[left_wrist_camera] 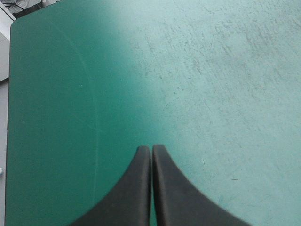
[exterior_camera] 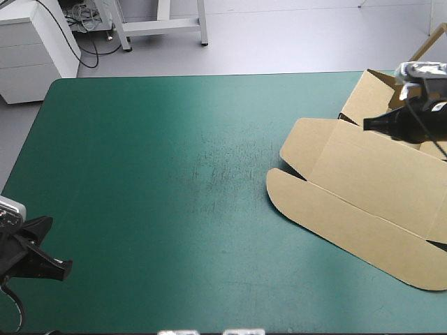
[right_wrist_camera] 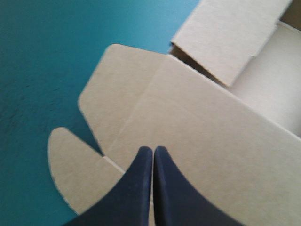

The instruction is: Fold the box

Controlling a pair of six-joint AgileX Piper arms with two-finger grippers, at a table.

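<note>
- High view: the left gripper (exterior_camera: 64, 266) sits low by the near-left corner of the teal-green cover (exterior_camera: 174, 174), its arm entering from that side and pointing out over bare cover — well apart from the box (exterior_camera: 363, 202).
- Left wrist view: its black fingers (left_wrist_camera: 136, 188) meet in one pointed arch, with nothing between them.
- The brown box lies at the cover's right side, its broad panels flat and one flap (exterior_camera: 370, 94) raised at the far end.
- The right gripper (exterior_camera: 370, 123) reaches in from the right over the box's far part — fingers pressed together, gripping nothing, tip over the flat panel just beside the raised flap.
</note>
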